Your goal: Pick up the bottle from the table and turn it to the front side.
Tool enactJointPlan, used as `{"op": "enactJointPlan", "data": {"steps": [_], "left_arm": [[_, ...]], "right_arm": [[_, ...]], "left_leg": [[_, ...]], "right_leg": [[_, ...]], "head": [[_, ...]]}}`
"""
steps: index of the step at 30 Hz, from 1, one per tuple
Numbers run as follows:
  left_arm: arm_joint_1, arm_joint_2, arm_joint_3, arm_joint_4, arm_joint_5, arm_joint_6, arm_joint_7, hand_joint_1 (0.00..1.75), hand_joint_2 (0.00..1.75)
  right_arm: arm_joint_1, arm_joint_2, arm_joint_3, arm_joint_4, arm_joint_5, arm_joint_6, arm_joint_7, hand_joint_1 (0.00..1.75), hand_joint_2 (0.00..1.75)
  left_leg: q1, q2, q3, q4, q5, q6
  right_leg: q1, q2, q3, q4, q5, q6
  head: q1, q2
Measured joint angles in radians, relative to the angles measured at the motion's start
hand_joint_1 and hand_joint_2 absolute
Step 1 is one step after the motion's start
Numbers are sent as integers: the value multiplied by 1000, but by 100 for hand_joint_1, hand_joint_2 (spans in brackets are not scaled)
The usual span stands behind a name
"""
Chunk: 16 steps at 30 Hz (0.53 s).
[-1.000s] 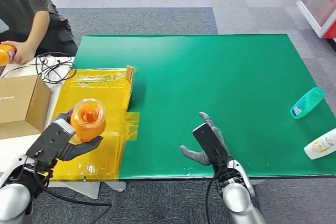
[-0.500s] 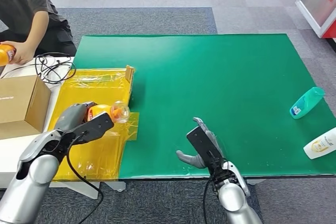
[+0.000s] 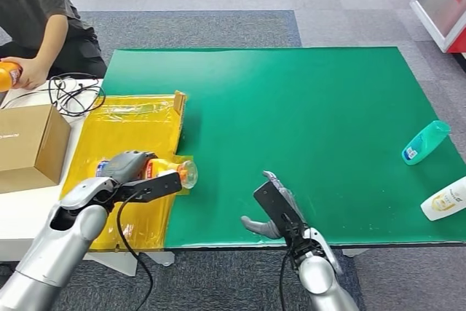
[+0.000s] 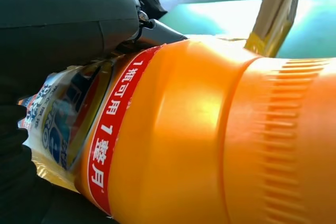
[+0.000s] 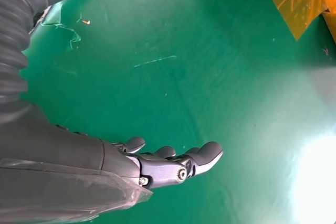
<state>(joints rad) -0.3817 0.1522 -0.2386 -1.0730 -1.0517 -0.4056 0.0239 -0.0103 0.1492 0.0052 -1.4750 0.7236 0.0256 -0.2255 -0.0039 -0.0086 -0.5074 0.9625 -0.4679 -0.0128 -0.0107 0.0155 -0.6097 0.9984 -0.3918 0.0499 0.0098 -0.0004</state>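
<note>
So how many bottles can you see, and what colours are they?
Orange bottles: 2, one in the left hand, one under the person's hand
Teal bottle: 1
White bottle: 1
Total: 4

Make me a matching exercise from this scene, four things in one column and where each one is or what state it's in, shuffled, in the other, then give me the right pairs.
Things
1. orange bottle
2. right hand
3. teal bottle
4. cardboard box

Places or states
A. lying on the green mat near its right edge
B. held on its side by the left hand, over the yellow sheet
C. open and holding nothing, above the mat's near edge
D. on the white surface left of the yellow sheet

Pairs: 1-B, 2-C, 3-A, 4-D
</note>
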Motion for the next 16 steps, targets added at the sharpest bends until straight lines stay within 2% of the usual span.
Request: {"op": "enactJointPlan", "data": {"steps": [11,12,15,16], "left_arm": [[-44,1,-41,113,-23,13,6,171,175],[-46,1,-43,116,-24,13,7,144,175],[-50,0,-49,127,-39,21,20,16,175],[-51,-1,-50,129,-43,23,24,0,175]], "right_arm": [[-7,0,15,25,-1,2,-1,0,175],[-7,0,15,25,-1,2,-1,0,175],[-7,0,15,26,-1,2,-1,0,175],[-7,0,15,26,-1,2,-1,0,175]], "left_leg": [[0,0,0,0,0,0],[0,0,0,0,0,0],[0,0,0,0,0,0],[0,0,0,0,0,0]], "right_leg": [[0,0,0,0,0,0],[0,0,0,0,0,0],[0,0,0,0,0,0],[0,0,0,0,0,0]], "head": [[0,0],[0,0],[0,0],[0,0]]}}
